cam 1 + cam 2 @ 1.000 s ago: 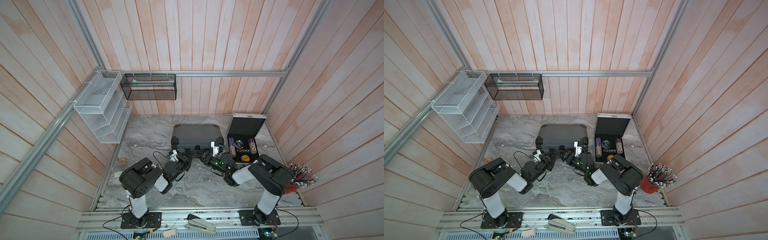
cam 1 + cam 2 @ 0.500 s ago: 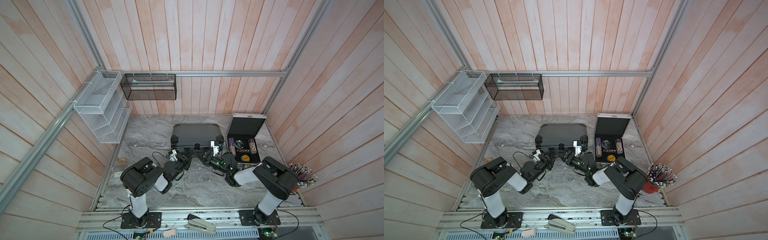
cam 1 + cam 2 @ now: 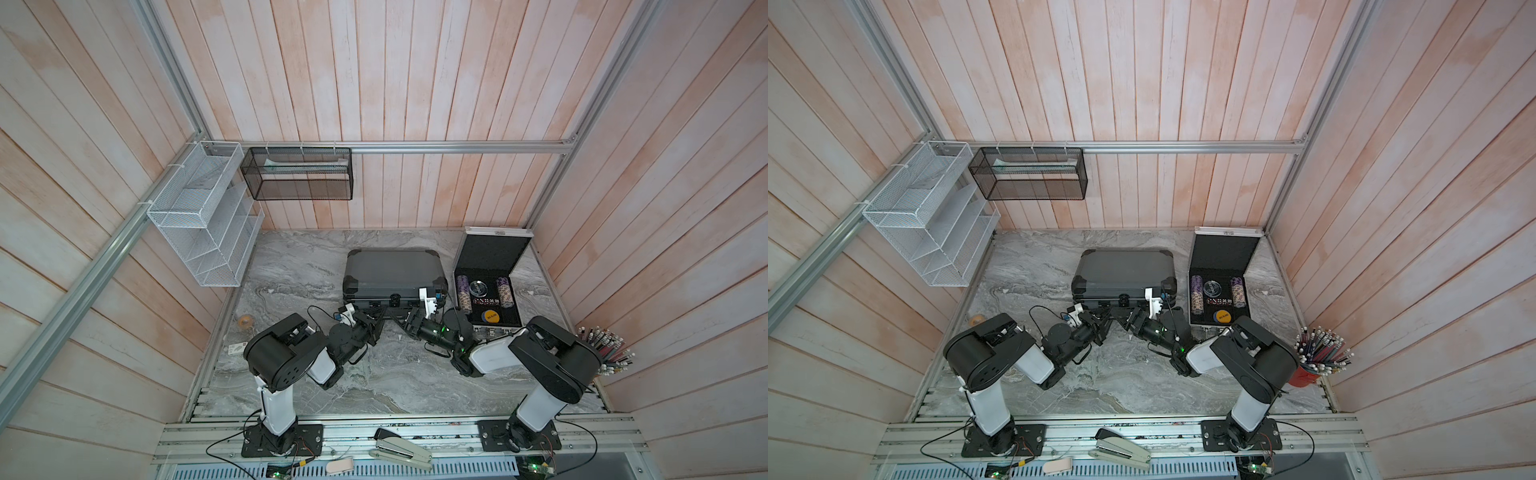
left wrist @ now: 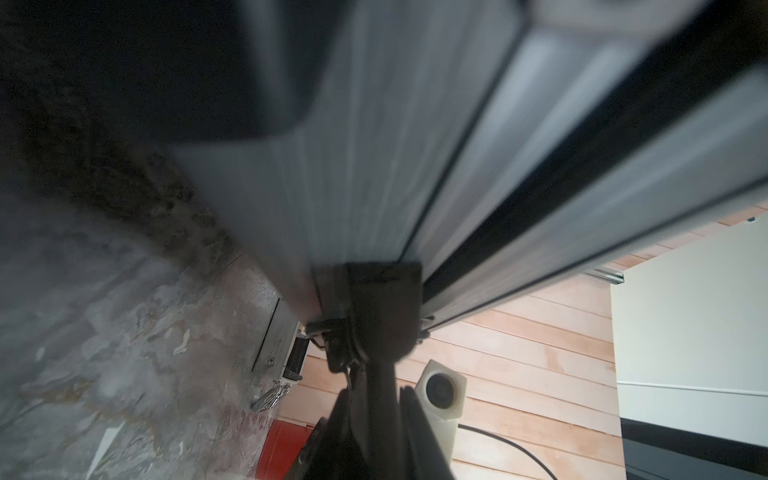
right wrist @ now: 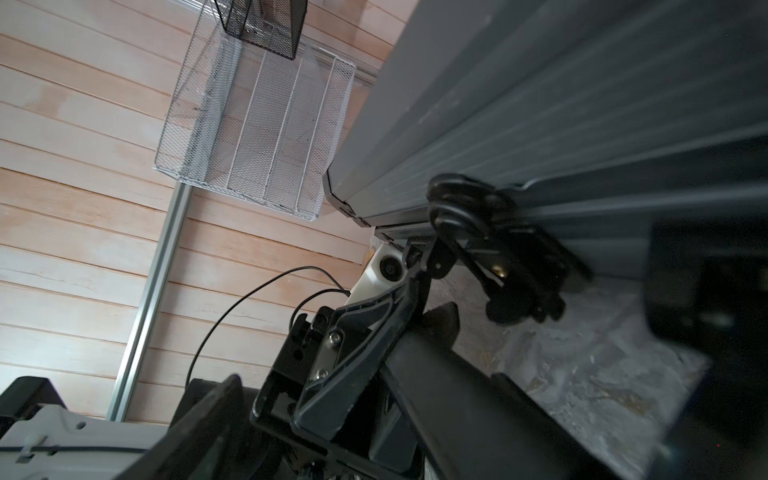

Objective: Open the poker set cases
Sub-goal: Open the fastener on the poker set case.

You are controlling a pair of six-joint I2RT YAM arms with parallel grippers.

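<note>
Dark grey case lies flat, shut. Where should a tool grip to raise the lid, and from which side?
Grip the lid's front lip of the dark grey case, beside the handle, coming in low from the robot's side. Handle and seam face the robot, so the hinge is probably on the far side, by the wall, and the front edge is what swings up.

left arm (image 3: pixel 286 357) and right arm (image 3: pixel 540 361) stretched low forward, wrists angled inward; left fingers (image 4: pixel 376 415) closed, right fingers (image 5: pixel 457 399) spread.
</note>
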